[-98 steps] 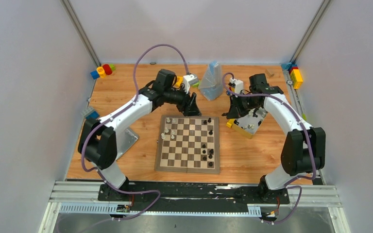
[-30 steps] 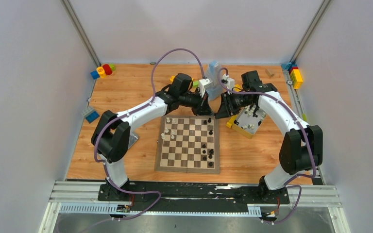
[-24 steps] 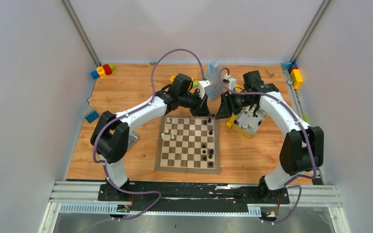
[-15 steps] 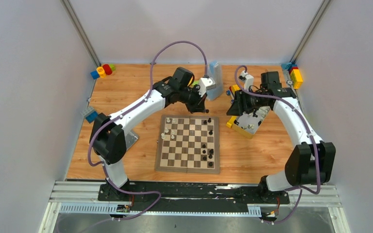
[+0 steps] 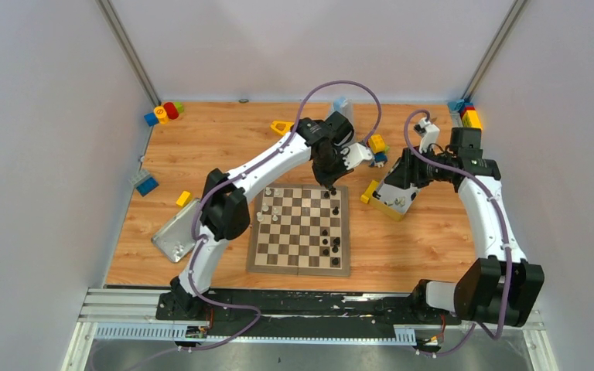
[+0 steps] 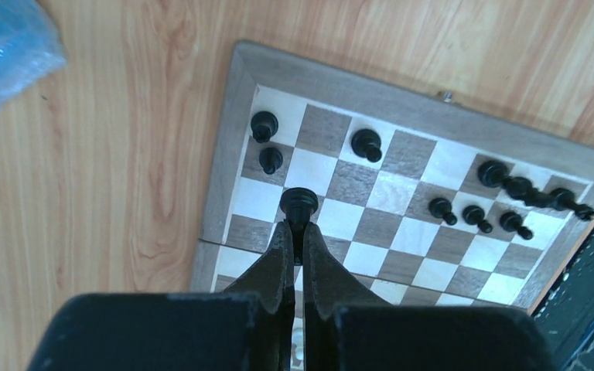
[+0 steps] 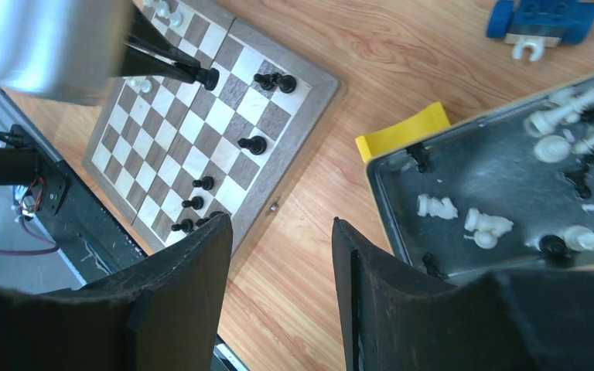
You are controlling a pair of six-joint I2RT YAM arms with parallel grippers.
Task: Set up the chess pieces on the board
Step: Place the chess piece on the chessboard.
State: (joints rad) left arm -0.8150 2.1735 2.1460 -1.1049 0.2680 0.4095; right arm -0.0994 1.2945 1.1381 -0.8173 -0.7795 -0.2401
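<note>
My left gripper is pressed tight on a black chess piece, holding it upright over the chessboard, near two other black pieces at the board's corner. It does not touch the board. My right gripper hangs spread over the wooden table between the board and the yellow-sided tin box, where white pieces and a few dark pieces lie scattered.

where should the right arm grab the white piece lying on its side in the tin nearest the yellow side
Probably across its middle, coming straight down from above. The white piece lies flat on the tin floor with bare metal around it, so the fingers can straddle its narrow body.
</note>
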